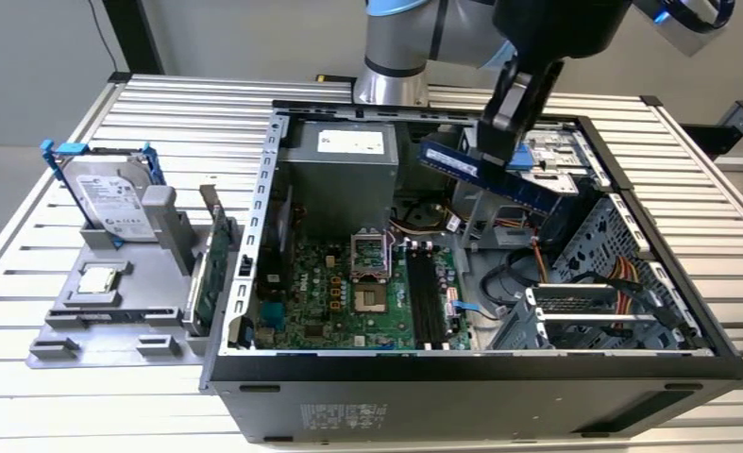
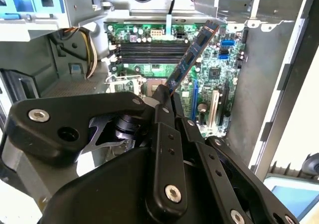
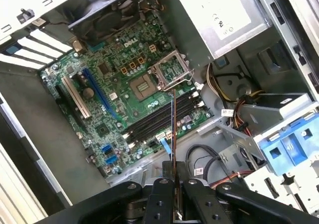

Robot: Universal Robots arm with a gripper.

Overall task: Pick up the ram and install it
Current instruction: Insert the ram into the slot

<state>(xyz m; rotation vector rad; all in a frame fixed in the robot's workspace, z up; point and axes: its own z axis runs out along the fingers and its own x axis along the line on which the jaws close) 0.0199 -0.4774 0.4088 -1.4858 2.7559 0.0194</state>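
Grips with the black metal pincer [image 1: 510, 121], fingers clenched flat on the middle of the long, thin blue circuit-board ram stick [image 1: 537, 192]. Holds that ram tilted in the air, well above the green motherboard [image 1: 333, 304] that lies in the open grey metal computer case [image 1: 472, 401] on the slatted aluminium desk [image 1: 94, 420]. In the first wrist view, shows the ram [image 3: 172, 129] edge-on, reaching out from the pincer [image 3: 173, 178] toward the motherboard's black memory slots [image 3: 158, 117] beside the square processor socket [image 3: 144, 87]. In the second wrist view, shows the ram [image 2: 192, 55] slanting out of the closed pincer [image 2: 162, 97], above those slots [image 2: 149, 52].
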